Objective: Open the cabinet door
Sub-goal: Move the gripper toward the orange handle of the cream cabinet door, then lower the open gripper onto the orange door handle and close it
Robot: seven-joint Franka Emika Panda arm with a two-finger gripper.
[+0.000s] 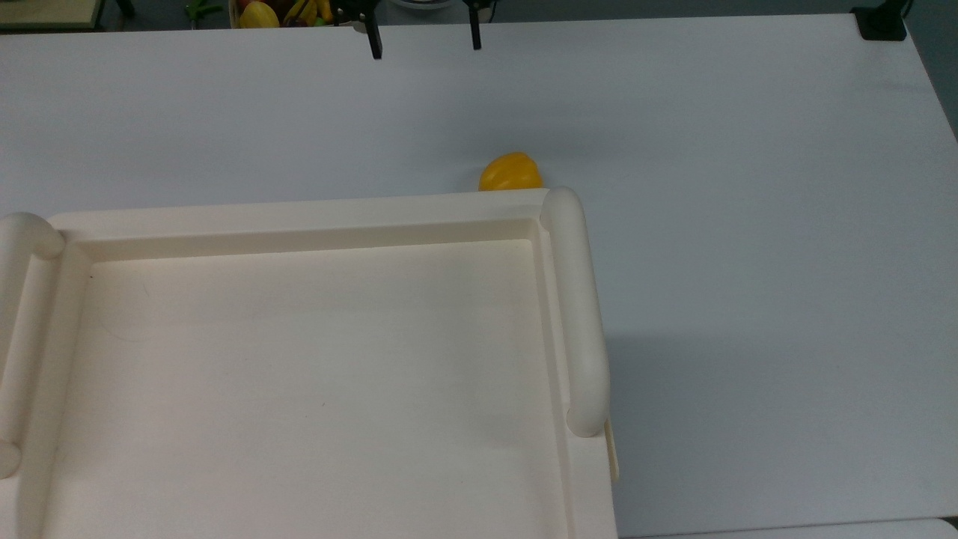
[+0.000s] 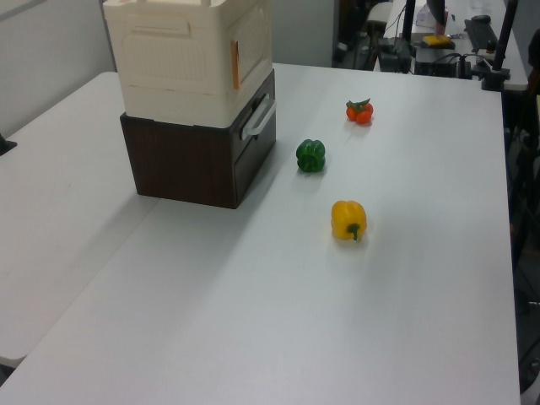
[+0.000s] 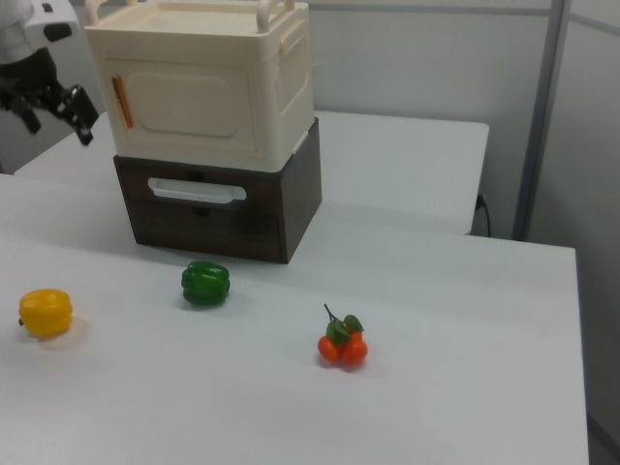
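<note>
The top view looks straight down, close above the cabinet (image 1: 314,374), whose recessed top takes up its lower left, with the counter (image 1: 748,224) beyond. The left view stands higher and farther off, looking obliquely along the counter (image 2: 253,321) at the cabinet (image 2: 194,93). The right view sits lower, facing the cabinet door (image 3: 184,100). All three share the yellow pepper (image 1: 510,172) (image 2: 348,220) (image 3: 46,312).
</note>
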